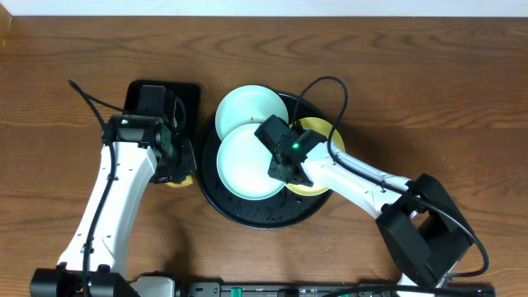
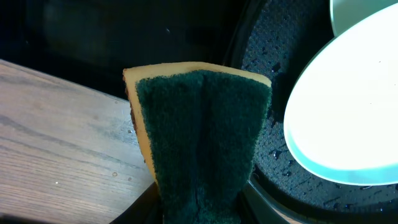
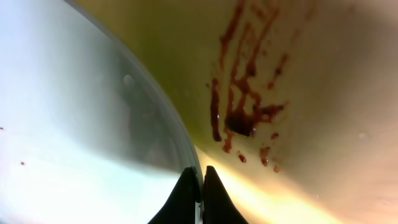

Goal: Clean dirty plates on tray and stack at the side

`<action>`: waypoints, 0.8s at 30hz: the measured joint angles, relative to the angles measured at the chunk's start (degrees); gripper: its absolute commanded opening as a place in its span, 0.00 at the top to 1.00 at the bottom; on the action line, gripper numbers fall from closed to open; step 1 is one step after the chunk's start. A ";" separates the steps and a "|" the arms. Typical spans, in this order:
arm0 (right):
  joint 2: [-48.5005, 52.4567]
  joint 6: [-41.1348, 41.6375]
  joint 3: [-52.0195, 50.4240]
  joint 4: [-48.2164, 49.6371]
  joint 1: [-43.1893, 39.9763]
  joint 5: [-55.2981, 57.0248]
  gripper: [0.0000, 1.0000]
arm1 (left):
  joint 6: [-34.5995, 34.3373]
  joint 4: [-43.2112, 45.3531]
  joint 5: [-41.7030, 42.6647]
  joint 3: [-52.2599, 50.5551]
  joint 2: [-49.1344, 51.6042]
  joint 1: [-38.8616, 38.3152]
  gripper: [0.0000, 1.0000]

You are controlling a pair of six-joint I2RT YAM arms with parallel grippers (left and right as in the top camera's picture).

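**Right gripper** [image 3: 200, 186]: clenched on the rim of the mint plate [image 3: 74, 124], the fingertips pinching the edge where it overlaps the yellow plate [image 3: 323, 93]. The yellow plate lies to the right of the fingertips in the wrist view and carries a brown-red smear [image 3: 239, 118] just ahead of them.

**Left gripper** [image 1: 176, 165]: grasping a sponge [image 2: 202, 137], green scouring face outward, just beside the rim of the tray [image 1: 247, 216] and short of the mint plate.

**Tray contents:** all three plates. The second mint plate [image 1: 247, 111] sits beyond the right gripper, overlapped by the gripped one. Nothing is stacked at the side yet. The rectangular tray [image 1: 186, 92] lies behind the left gripper, partly covered by the arm.

**Step in hand, as judged:** securing one plate for scrubbing. The next move likely calls for steadying or tilting that rim while the sponge is carried across onto a plate face
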 measured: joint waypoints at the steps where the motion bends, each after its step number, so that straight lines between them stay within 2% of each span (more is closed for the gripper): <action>1: 0.00 -0.57 0.17 -0.07 0.00 0.31 0.98 | 0.00 0.02 0.00 0.00 0.00 0.00 0.70; 24: 0.00 -4.92 2.93 2.47 -0.02 1.57 0.98 | 0.00 0.00 0.00 0.00 0.00 0.00 0.69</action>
